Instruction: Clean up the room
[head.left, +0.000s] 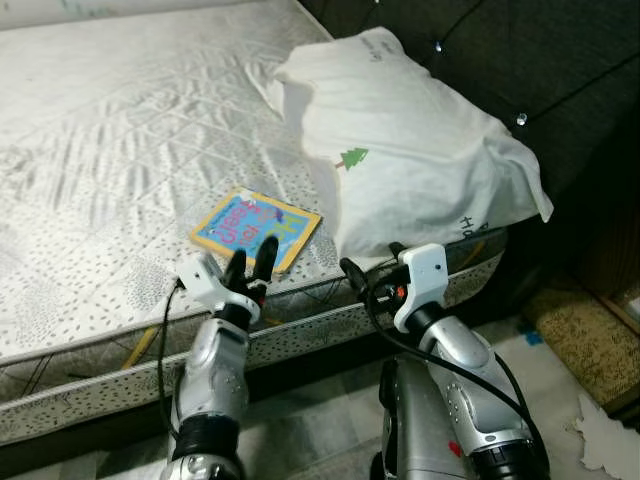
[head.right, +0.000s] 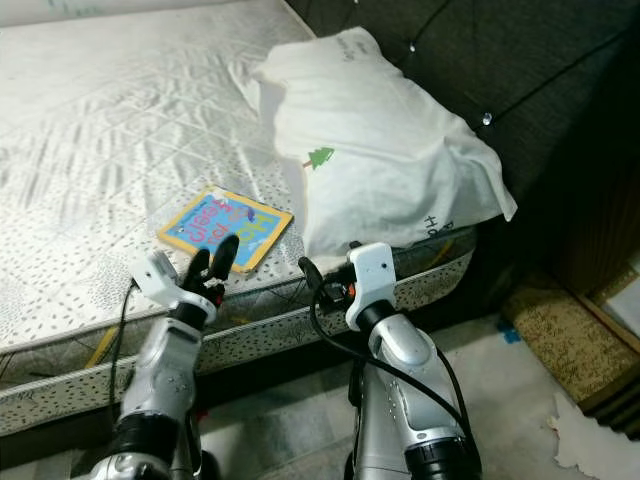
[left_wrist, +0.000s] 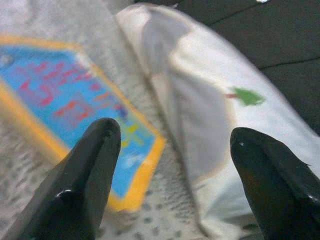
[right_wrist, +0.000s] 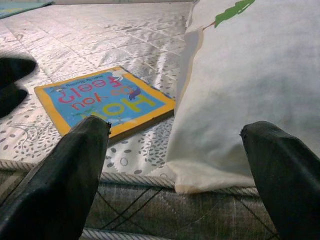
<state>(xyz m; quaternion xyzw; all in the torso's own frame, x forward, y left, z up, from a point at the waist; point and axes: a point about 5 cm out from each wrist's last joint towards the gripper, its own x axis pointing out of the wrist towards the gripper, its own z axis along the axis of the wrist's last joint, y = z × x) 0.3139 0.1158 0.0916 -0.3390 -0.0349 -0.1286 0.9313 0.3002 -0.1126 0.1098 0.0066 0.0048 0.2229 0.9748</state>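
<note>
A thin book (head.left: 257, 228) with a blue cover and yellow border lies flat on the mattress (head.left: 100, 150) near its front edge. To its right sits a white pillow (head.left: 400, 140) with a small green tree print, overhanging the mattress corner. My left gripper (head.left: 251, 258) is open, its fingertips over the book's near edge; the book (left_wrist: 65, 105) shows blurred just past them. My right gripper (head.left: 372, 262) is open at the mattress edge below the pillow's front, with the book (right_wrist: 105, 102) and pillow (right_wrist: 250, 85) ahead of it.
A dark padded headboard (head.left: 540, 70) rises behind the pillow. On the floor to the right lie a brown mat (head.left: 580, 340) and a scrap of white paper (head.left: 610, 435). A yellow strip (head.left: 140, 348) pokes out at the mattress side.
</note>
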